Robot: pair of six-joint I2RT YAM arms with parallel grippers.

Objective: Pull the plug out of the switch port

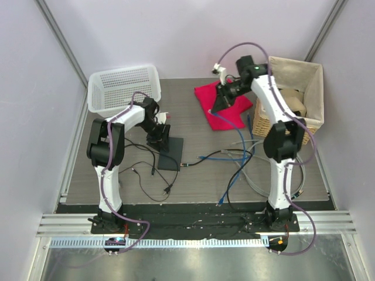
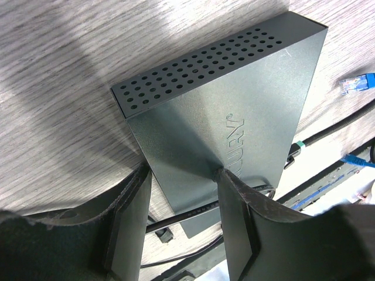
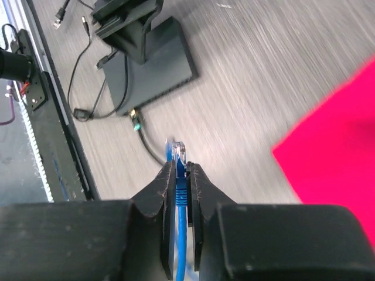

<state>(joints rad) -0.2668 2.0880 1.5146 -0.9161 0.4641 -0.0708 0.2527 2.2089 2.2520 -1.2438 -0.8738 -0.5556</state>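
The left pincer (image 2: 183, 175) rests spread on the switch (image 2: 234, 105); the right pincer (image 3: 181, 170) pinches the blue plug (image 3: 178, 151), well apart from it.

Encl., 3 sides: back wall (image 1: 187, 35), L wall (image 1: 29, 117), R wall (image 1: 354, 117); plain pale lilac-white panels.
Corner posts: grey metal; back-L post (image 1: 62, 41), back-R post (image 1: 323, 29); both slant outward in top view.
Tabletop (image 1: 187, 120): grey wood-grain laminate, matte.
Near edge: alu. slotted rails (image 1: 64, 225) across the width; white perforated strip (image 1: 193, 242) just in front; brushed metal sheet (image 1: 193, 264) nearest cam., faint glare.
Light: soft, even; broad soft shadows on tabletop in L wrist view.
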